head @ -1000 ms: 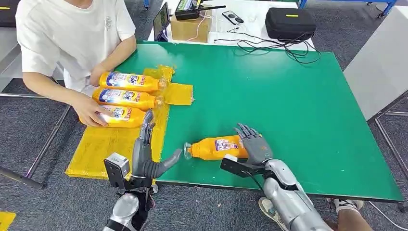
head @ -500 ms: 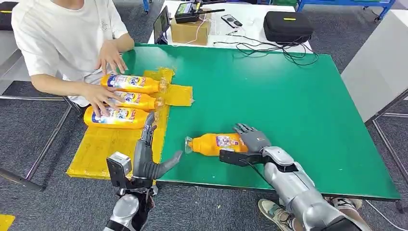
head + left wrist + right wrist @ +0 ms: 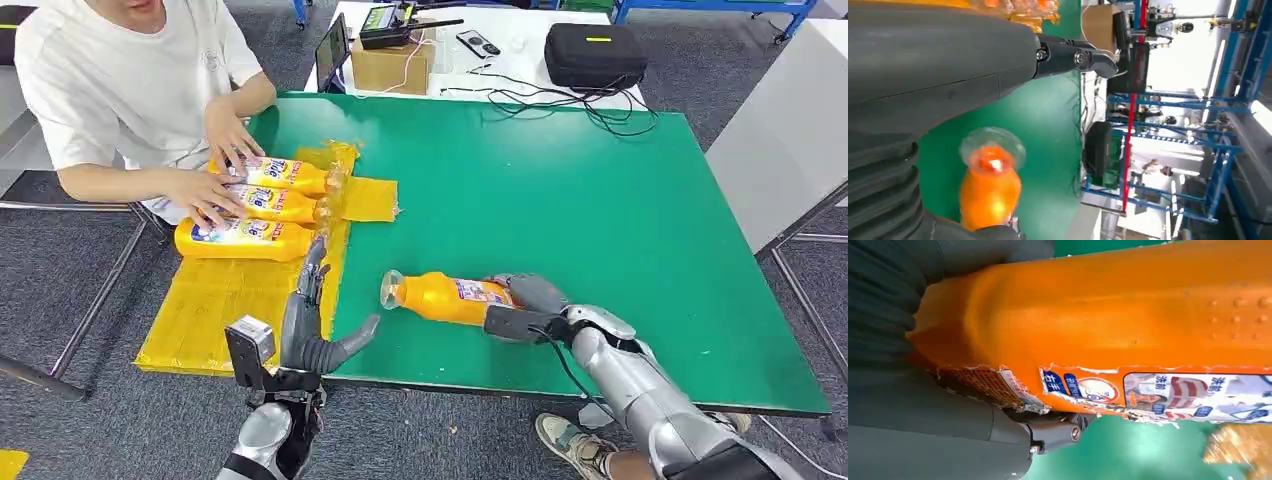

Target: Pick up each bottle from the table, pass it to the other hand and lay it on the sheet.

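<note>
The orange detergent bottle [image 3: 447, 298] is now tilting cap-up off the green table [image 3: 600, 200], where a second ago it was lying flat; the right hand [image 3: 530, 300] is gripping its base, fingers wrapped around it rather than spread. The left hand [image 3: 315, 325] is still waiting open by the yellow sheet [image 3: 215, 300], where a person's hands [image 3: 205, 195] are now steadying three bottles [image 3: 255, 205].

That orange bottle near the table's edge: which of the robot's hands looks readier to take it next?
The left hand, probably. The right hand already grips the orange bottle by its base, cap end pointing toward the left hand, which waits open beside the yellow sheet.
</note>
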Controlling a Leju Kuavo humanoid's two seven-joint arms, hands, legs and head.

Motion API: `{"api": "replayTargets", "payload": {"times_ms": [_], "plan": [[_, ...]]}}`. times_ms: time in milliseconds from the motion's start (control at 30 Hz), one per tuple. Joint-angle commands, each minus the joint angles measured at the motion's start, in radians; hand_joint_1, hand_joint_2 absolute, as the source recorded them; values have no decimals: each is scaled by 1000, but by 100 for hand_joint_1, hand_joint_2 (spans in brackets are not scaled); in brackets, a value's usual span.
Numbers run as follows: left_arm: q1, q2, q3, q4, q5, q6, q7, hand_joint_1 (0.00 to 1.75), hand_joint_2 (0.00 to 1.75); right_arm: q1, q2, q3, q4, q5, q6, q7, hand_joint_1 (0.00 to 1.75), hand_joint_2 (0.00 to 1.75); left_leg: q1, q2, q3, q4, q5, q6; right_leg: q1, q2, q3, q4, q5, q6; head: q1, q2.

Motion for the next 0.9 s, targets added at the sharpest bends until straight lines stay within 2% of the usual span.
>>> {"api": "replayTargets", "payload": {"times_ms": [33, 133, 200, 267, 433, 567, 667, 800, 900], "plan": [[18, -18, 76, -110, 192, 29, -31, 0, 175, 242, 101, -218, -312, -222, -170, -50, 175, 175, 3, 0, 0, 0, -1, -2, 3, -1, 1, -1, -1, -3, 0, 0], [18, -15, 74, -113, 195, 29, -30, 0, 175, 242, 97, -217, -331, -222, -163, -36, 175, 175, 3, 3, -2, 0, -2, -4, 4, 2, -2, 1, -1, -4, 0, 0], [19, -15, 73, -111, 195, 29, -30, 0, 175, 244, 92, -218, -329, -222, -163, -38, 175, 175, 3, 1, -4, 0, -1, -3, 4, 0, -4, 1, -1, -3, 0, 0], [23, -26, 88, -116, 226, 36, -44, 0, 175, 257, 119, -279, -348, -277, -202, -84, 175, 175, 3, 0, -7, 0, 0, -3, 3, -1, -6, 1, -1, -3, 0, 0], [81, -12, 95, -185, 251, 33, -72, 0, 175, 331, 178, -412, -567, -389, -281, -132, 175, 175, 3, 0, -11, 1, -1, -3, 3, 1, -9, 3, -3, -3, 0, 0], [123, 47, -4, -158, 183, -129, -44, 0, 175, 380, 202, -495, -681, -464, -314, -175, 175, 175, 3, -1, -11, 0, -2, -4, 2, 0, -9, 2, -3, -4, 0, 0], [128, 57, -45, -112, 135, -150, -44, 0, 175, 386, 195, -487, -679, -460, -284, -180, 175, 175, 2, -6, -15, -1, 1, -2, 1, -4, -12, 0, -2, -2, 0, 0], [116, 37, -91, -28, 136, -205, 0, 0, 175, 401, 199, -424, -706, -431, -240, -182, 175, 175, 2, -4, -15, -1, 0, -2, 1, -3, -12, 0, -2, -2, 0, 0], [88, 38, -157, 35, 100, -196, -33, 0, 175, 386, 197, -308, -684, -339, -222, -162, 175, 175, 2, -4, -16, -1, 0, -2, 1, -3, -13, 0, -1, -2, 0, 0]]}}
